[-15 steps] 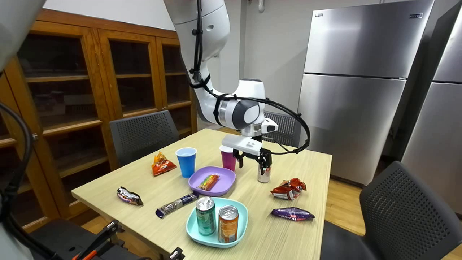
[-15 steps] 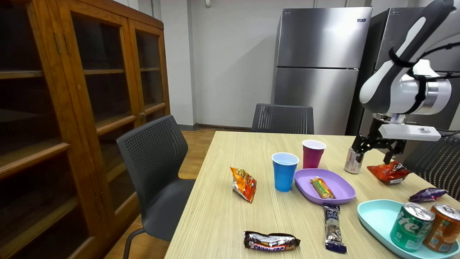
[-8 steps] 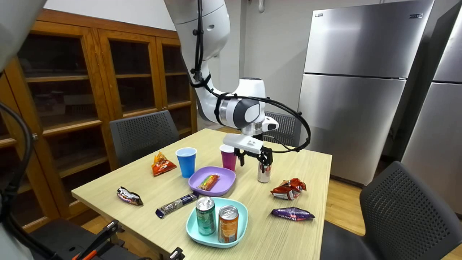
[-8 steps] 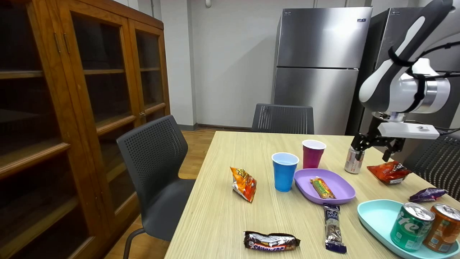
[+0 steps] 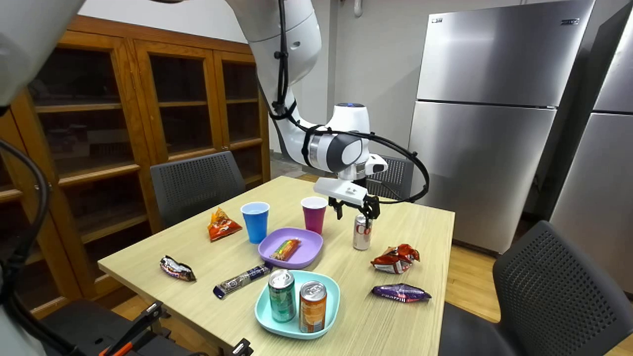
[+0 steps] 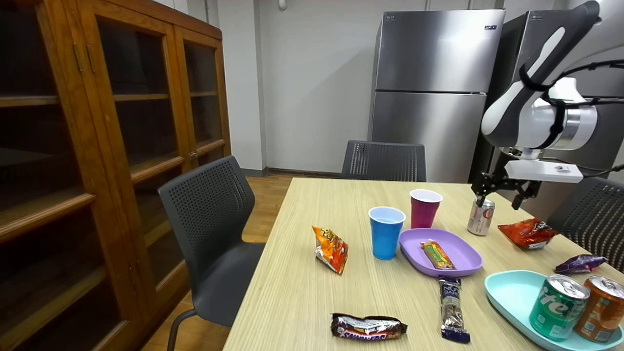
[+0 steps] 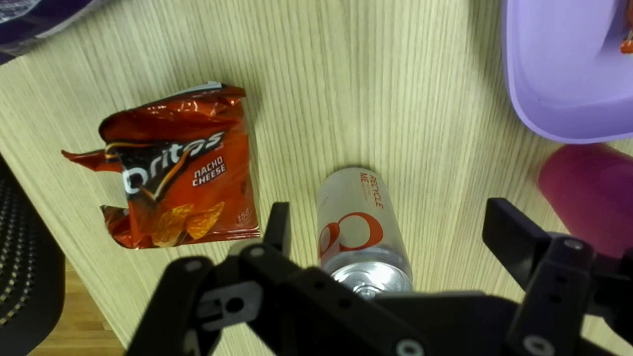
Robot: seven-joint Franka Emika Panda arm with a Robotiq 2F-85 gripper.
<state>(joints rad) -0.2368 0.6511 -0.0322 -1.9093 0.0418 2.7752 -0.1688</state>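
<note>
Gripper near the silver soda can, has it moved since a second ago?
Yes: in both exterior views, the gripper has risen relative to the unmoved silver soda can.

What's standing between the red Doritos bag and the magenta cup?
An upright silver can stands between the Doritos bag and the magenta cup in both exterior views. The wrist view agrees, though the open gripper partly hides it.

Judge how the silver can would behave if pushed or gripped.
The silver can stands upright and narrow, so a high push might tip it; its round body would probably roll. The smooth, shiny metal may feel slippery.
</note>
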